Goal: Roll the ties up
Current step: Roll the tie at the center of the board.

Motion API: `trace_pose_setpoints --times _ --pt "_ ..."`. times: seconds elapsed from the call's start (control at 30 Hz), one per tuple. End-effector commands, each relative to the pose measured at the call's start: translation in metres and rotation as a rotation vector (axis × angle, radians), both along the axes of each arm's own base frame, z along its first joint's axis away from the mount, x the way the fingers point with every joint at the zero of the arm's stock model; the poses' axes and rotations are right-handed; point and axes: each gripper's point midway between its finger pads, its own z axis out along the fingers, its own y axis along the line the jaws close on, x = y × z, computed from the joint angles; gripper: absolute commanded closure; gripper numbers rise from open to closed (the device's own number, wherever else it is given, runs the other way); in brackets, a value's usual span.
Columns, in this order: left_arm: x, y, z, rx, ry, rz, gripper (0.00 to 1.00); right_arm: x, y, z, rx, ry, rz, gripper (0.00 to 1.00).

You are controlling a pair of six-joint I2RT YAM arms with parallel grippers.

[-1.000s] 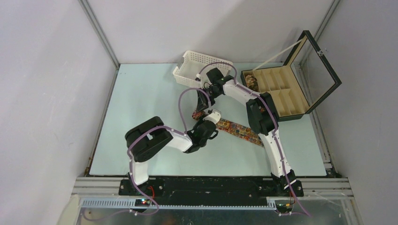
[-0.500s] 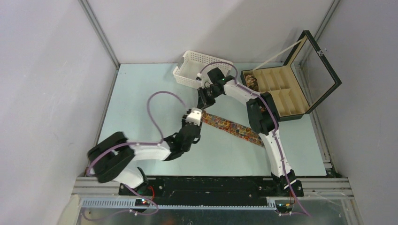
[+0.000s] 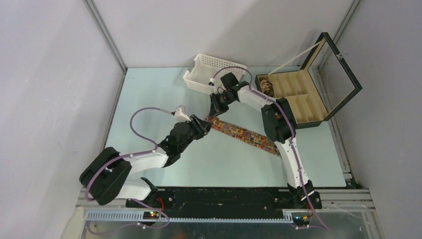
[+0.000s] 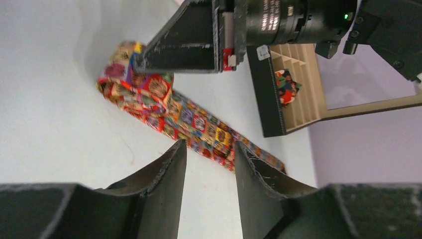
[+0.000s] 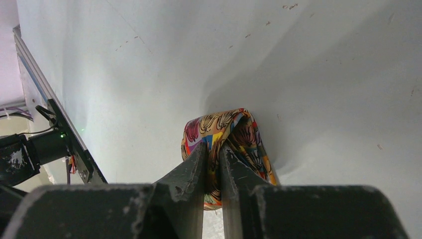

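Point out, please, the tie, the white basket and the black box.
tie [image 3: 244, 134], top view, middle of the flat strip
white basket [image 3: 195, 83], top view, near wall
black box [image 3: 304, 107], top view, empty compartment

The right gripper has its two dark fingers almost together, pinching the folded end of a tie patterned in orange, red, yellow and black. The cloth humps up in a small loop just beyond the fingertips. All round the tie lies the pale, lightly scuffed bench; well to the left of the tie runs a metal rail, with a black part bearing a green light beside it.
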Motion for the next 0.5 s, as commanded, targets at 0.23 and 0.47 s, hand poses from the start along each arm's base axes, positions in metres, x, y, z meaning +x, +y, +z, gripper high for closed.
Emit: trace_pose_setpoints --times 0.23,0.47 --pt "-0.009 -0.004 0.007 -0.474 0.266 0.130 0.60 0.008 0.006 0.035 0.058 -0.076 -0.009 0.82" --pt "0.002 0.000 -0.008 -0.537 0.318 0.187 0.51 0.007 0.009 0.037 0.065 -0.080 -0.012 0.82"
